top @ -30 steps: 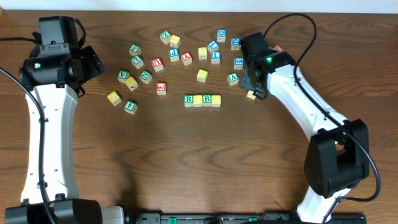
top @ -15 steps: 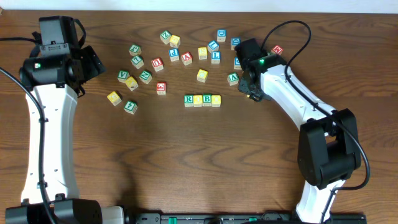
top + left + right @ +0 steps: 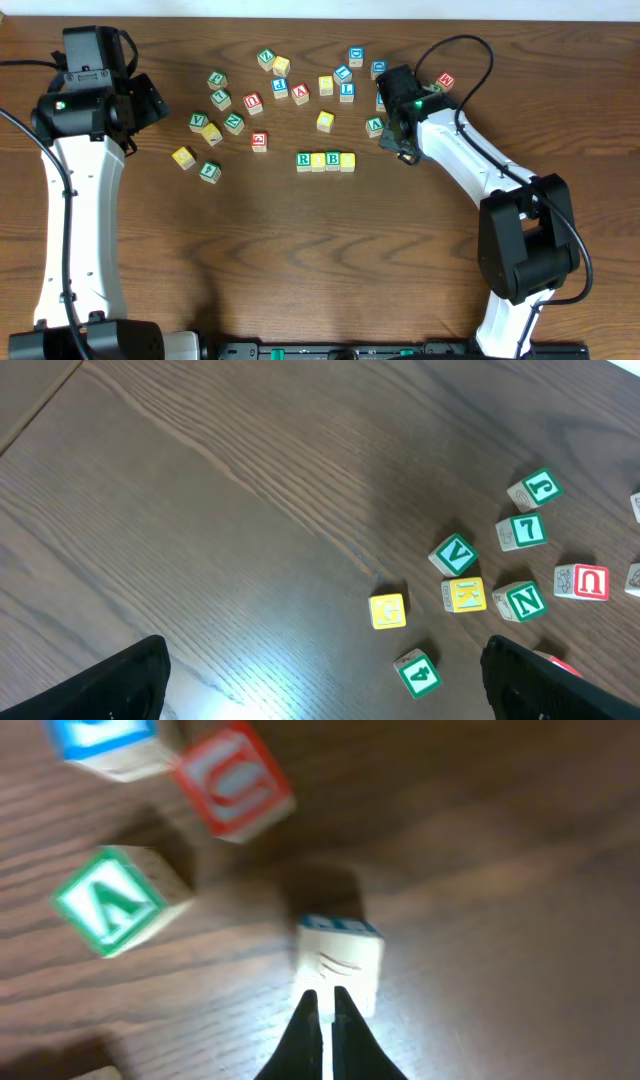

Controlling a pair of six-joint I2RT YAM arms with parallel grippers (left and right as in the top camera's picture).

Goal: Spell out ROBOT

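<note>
My right fingers [image 3: 310,1032] are pinched shut and empty, tips at the near face of a pale cube [image 3: 340,958] whose blue-printed top is too blurred to read. My left fingers [image 3: 120,682] stand wide over the tabletop [image 3: 200,510]. Mid-tabletop the row [image 3: 325,160] reads R, yellow, B, yellow, with loose cubes [image 3: 300,93] beyond.

white arms [image 3: 75,220], black joints [image 3: 525,250], cables [image 3: 470,42]

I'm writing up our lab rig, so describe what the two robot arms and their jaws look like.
The left arm and right arm match: long white links between chunky black joint housings. Each shows a small green light near the wrist and has a thin black cable. The jaws are black; the right pair tapers to slim points.
</note>
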